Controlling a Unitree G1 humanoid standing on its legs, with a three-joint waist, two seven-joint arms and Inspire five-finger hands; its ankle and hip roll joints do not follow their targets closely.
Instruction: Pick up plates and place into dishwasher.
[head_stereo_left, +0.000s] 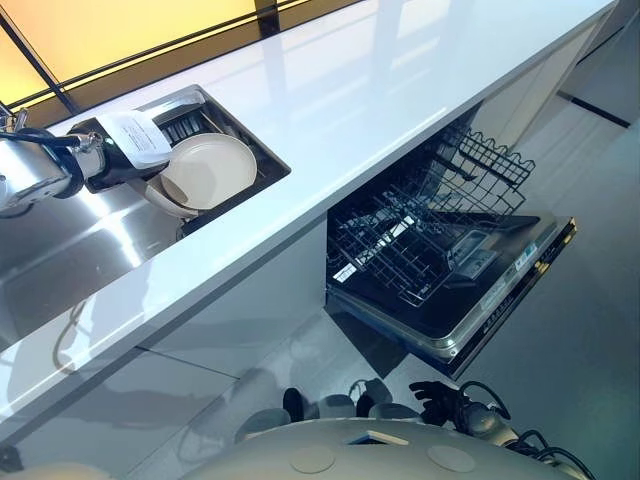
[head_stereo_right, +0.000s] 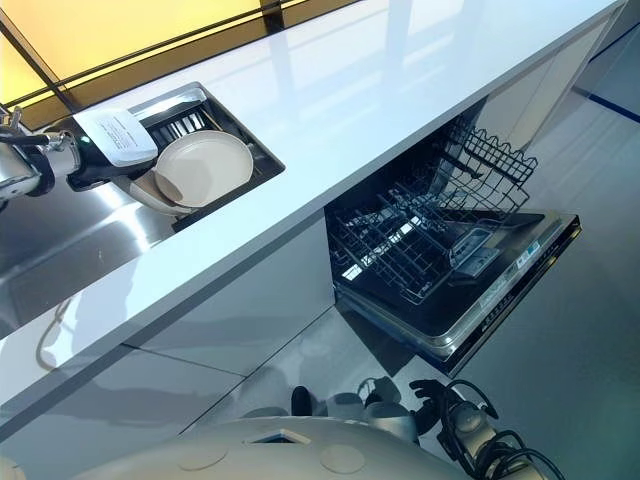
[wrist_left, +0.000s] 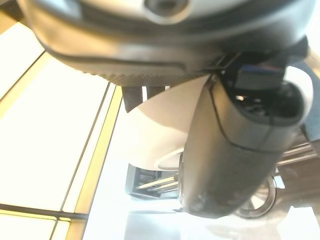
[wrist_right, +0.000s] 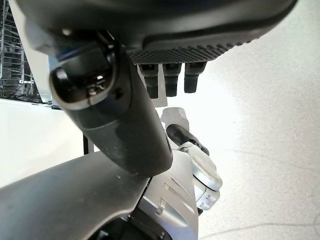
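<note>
Currently the left hand (head_stereo_left: 130, 150) is positioned over the sink (head_stereo_left: 90, 240), with its dark body and white back cover against the upper edge of a cream plate (head_stereo_left: 208, 170). The left wrist view shows the plate's pale surface (wrist_left: 150, 135) directly beyond the thumb (wrist_left: 227, 155) and the short fingers (wrist_left: 137, 97), close enough to suggest a grasp on the rim; whether the fingers are actually curled round the rim cannot be told from any view.

The plate stands tilted, leaning in a dark dish rack (head_stereo_left: 215, 135) set into the sink's far end. A second pale plate edge (head_stereo_right: 140, 192) shows just behind and below it, on the side nearer the steel basin.

The white countertop (head_stereo_left: 380, 90) runs from the sink toward the dishwasher (head_stereo_left: 450, 290), which sits below the counter, well apart from the plate. Its door (head_stereo_left: 500, 290) is folded down flat. The lower wire rack (head_stereo_left: 400, 250) is pulled out over the door, and an upper wire rack (head_stereo_left: 480, 155) shows above it inside the opening.

The right hand (head_stereo_right: 432, 398) hangs low, near the floor (head_stereo_right: 580, 330) in front of the dishwasher door. In the right wrist view its thumb (wrist_right: 120, 125) and fingers (wrist_right: 172, 75) are relaxed and grasp nothing
</note>
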